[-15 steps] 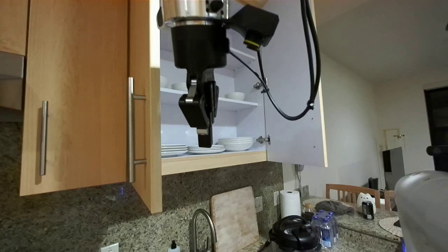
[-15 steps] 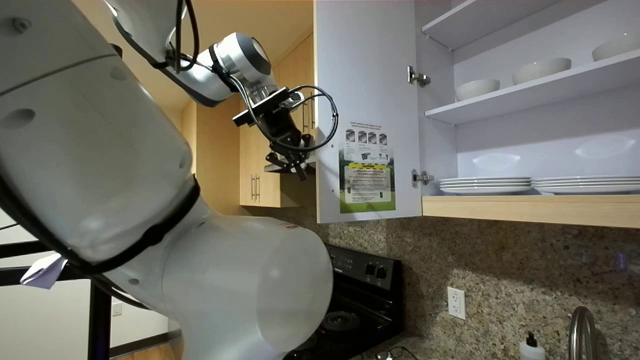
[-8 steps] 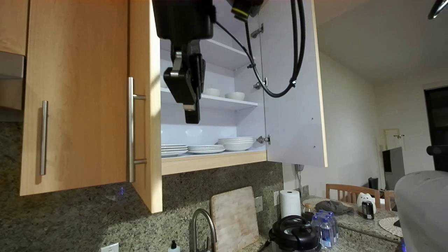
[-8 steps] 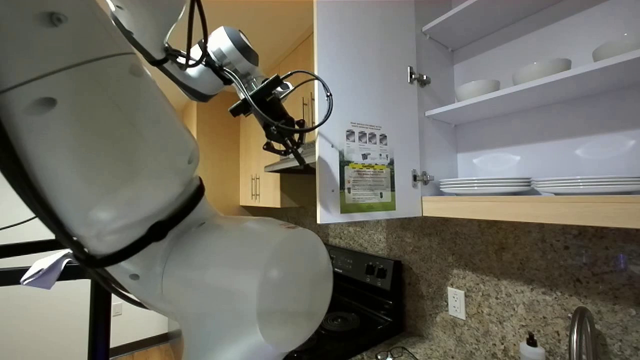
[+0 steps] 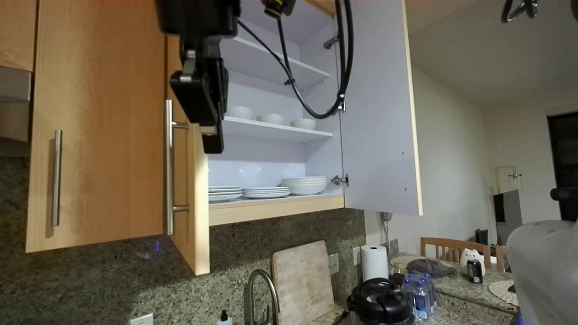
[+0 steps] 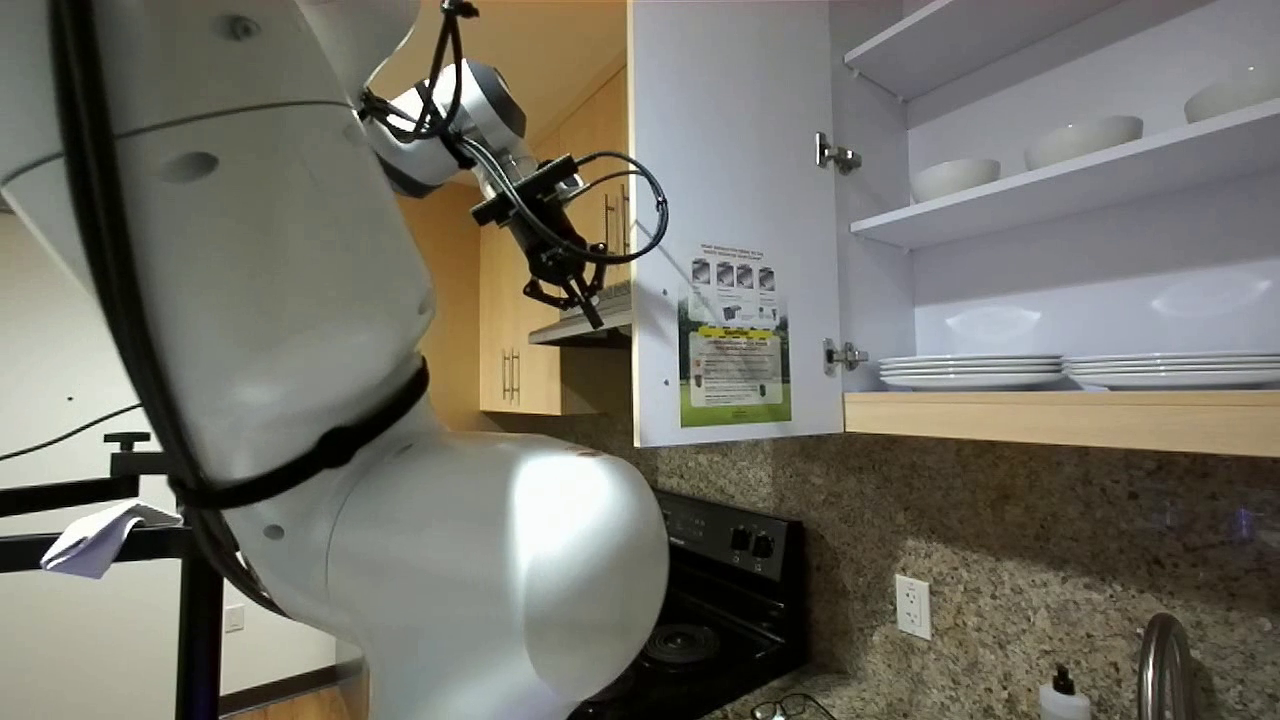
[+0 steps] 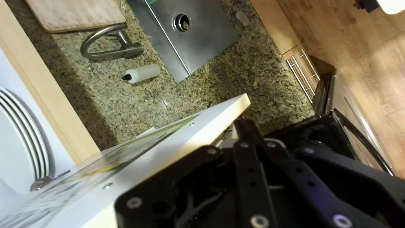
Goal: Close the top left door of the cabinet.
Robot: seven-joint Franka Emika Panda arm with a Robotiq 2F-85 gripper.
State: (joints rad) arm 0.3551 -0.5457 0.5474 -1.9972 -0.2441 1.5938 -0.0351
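Note:
The top left door stands open from the cabinet. An exterior view shows its wood face and steel bar handle edge-on. Its inner white face with a poster shows in an exterior view and in the wrist view. My gripper is shut and empty. It overlaps the door's free edge in that view. In an exterior view the gripper is on the door's outer side. In the wrist view the fingertips are just beside the free edge. I cannot tell whether they touch it.
A wood door with a lower-left handle is at the left. The right door is open, white face showing. Plates and bowls stand on the shelves. Below are a faucet, a cutting board and a stove.
In an exterior view my gripper has moved left and up, from in front of the shelves to the open door's free edge. The doors have not moved.

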